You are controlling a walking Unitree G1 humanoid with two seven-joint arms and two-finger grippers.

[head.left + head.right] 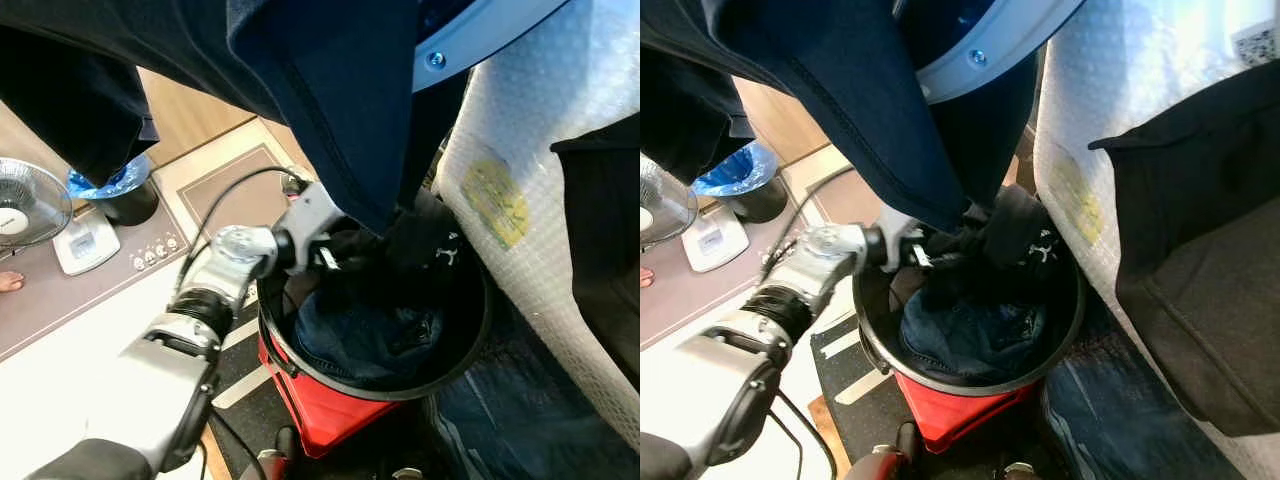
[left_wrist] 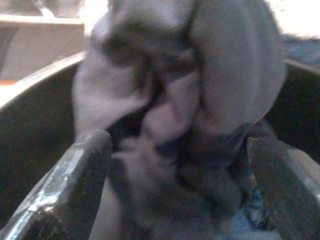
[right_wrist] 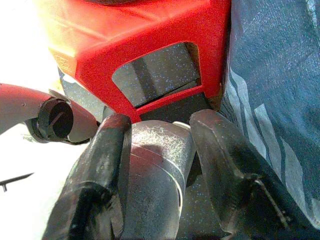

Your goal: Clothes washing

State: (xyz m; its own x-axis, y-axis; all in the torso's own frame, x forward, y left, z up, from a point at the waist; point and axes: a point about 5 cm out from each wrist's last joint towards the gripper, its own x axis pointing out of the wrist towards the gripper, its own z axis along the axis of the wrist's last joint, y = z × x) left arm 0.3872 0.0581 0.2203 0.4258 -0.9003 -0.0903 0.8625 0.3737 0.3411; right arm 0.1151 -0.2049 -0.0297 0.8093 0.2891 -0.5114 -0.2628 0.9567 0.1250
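Note:
A black round basket (image 1: 474,335) stands on a red stool (image 1: 318,410) and holds blue jeans (image 1: 372,338) and a black garment with white print (image 1: 428,238). My left gripper (image 1: 338,256) reaches over the basket's near rim into the clothes. In the left wrist view this left gripper (image 2: 177,145) is open, with a bunched dark cloth (image 2: 200,90) between its spread fingers. A large navy garment (image 1: 330,110) hangs down from the washer's grey door rim (image 1: 485,30) above the basket. My right gripper (image 3: 162,122) hangs open low beside the red stool (image 3: 145,45).
A bubble-wrapped appliance (image 1: 545,180) stands right of the basket, with a dark garment hanging in front of it. At the left on the floor are a fan (image 1: 25,205), a white scale (image 1: 85,243) and a black bin with a blue bag (image 1: 125,195). A person's toes (image 1: 8,282) show at the left edge.

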